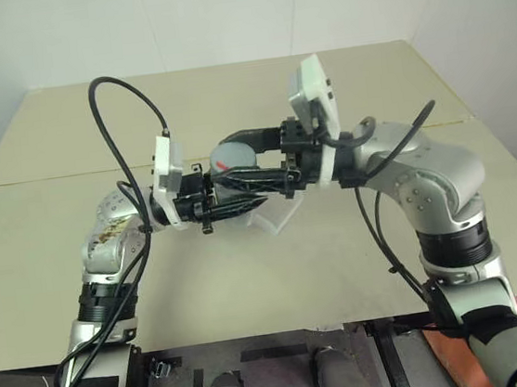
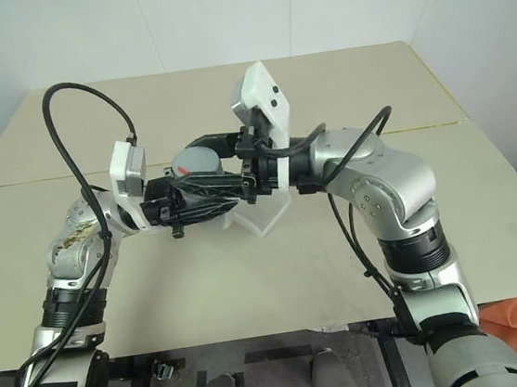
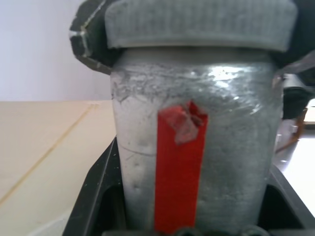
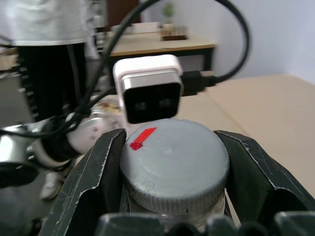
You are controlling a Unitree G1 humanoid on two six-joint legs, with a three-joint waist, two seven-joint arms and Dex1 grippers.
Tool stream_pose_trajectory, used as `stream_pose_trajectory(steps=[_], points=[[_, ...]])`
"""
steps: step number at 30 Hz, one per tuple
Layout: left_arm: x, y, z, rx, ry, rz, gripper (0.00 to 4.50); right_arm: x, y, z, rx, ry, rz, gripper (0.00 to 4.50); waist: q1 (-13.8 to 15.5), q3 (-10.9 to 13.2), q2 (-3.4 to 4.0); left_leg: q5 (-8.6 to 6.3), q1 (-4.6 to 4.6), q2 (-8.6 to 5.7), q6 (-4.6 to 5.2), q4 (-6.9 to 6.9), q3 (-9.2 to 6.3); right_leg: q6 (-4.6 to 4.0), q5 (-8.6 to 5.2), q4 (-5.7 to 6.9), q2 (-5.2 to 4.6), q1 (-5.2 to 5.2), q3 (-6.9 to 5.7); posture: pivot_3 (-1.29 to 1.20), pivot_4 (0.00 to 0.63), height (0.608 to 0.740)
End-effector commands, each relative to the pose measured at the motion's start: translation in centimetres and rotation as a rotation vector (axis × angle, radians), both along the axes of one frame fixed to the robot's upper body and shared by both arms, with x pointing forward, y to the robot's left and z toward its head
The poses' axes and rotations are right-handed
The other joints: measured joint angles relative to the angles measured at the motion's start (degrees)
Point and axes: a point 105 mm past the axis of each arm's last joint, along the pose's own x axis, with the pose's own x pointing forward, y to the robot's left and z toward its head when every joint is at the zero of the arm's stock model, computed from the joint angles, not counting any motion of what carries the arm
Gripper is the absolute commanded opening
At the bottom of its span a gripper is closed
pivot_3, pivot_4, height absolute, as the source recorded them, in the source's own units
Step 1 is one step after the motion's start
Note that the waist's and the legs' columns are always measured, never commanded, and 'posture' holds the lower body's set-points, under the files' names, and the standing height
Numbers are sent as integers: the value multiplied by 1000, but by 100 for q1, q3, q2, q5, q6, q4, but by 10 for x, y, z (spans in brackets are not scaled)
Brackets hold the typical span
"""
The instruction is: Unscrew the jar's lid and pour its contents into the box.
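Box mostly hidden behind grippers, left gripper clenched on jar, right gripper level, clamping lid.

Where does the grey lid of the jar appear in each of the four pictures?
Left eye view: the lid is near the middle, between the two grippers.
Right eye view: the lid is left of the middle.
Left wrist view: the lid runs along the upper edge, above the jar.
Right wrist view: the lid is low in the middle, between black fingers.
Shared landmark: its red mark.
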Motion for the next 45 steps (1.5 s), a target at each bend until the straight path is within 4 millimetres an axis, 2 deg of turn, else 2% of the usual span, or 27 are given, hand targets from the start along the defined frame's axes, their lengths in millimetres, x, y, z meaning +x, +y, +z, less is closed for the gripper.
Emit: stream_pose_trajectory(steps=[1, 10, 12, 16, 22, 26, 30, 35, 45], points=[[-20, -8, 9, 20, -46, -118, 2040, -13, 9, 8, -15, -48, 165, 2739, -6, 0, 0, 0, 0, 0, 0, 0, 0, 0, 0, 0, 0, 0, 0, 0, 150, 740], [-26, -13, 8, 30, -46, -161, 2040, -12, 22, 8, -32, -60, 229, 2739, 1, 0, 0, 1, -1, 0, -2, 1, 0, 0, 0, 2, 0, -1, 0, 0, 150, 740], [-23, -11, 9, 22, -48, -139, 2040, -9, 20, 9, -17, -56, 191, 3445, 2, 0, 1, 1, -1, 0, -2, 0, -1, 0, 0, 2, 0, -1, 0, 0, 150, 740], [-20, -7, 9, 17, -43, -112, 2040, -5, 11, 12, 12, -63, 115, 4446, 4, 0, 1, 1, -1, 0, -3, 0, -1, 0, 0, 3, 0, -1, 0, 0, 150, 740], [-15, -2, 7, 31, -26, -81, 2040, 0, -11, 21, 42, -95, -5, 4446, 9, 0, 0, 1, -1, 0, -2, 1, -1, 0, 0, 3, 0, -1, 0, 0, 150, 740], [-6, 4, 1, 47, -10, -30, 2040, -4, -27, 30, 65, -119, -50, 4446, 14, 0, 0, 1, -1, 0, -2, 0, -1, 0, 0, 2, 0, -1, 0, 0, 150, 740], [5, 10, -1, 43, -2, 35, 2040, -12, -35, 30, 64, -128, -76, 4446, 5, 0, 0, 0, -1, 0, -1, 0, 0, 0, 0, 0, 0, -1, 0, 0, 150, 740], [11, 11, 0, 36, -12, 64, 2040, -14, -29, 15, 12, -152, -147, 4446, 6, 0, 0, 0, 0, 0, 0, 0, 0, 0, 0, 1, 0, -1, 0, 0, 150, 740], [7, 7, 3, 46, -30, 37, 2040, -5, 0, 6, -3, -137, -202, 4446, 3, 0, 0, 0, 0, 0, -1, 0, -1, 0, 0, 1, 0, -2, 0, 0, 150, 740]])
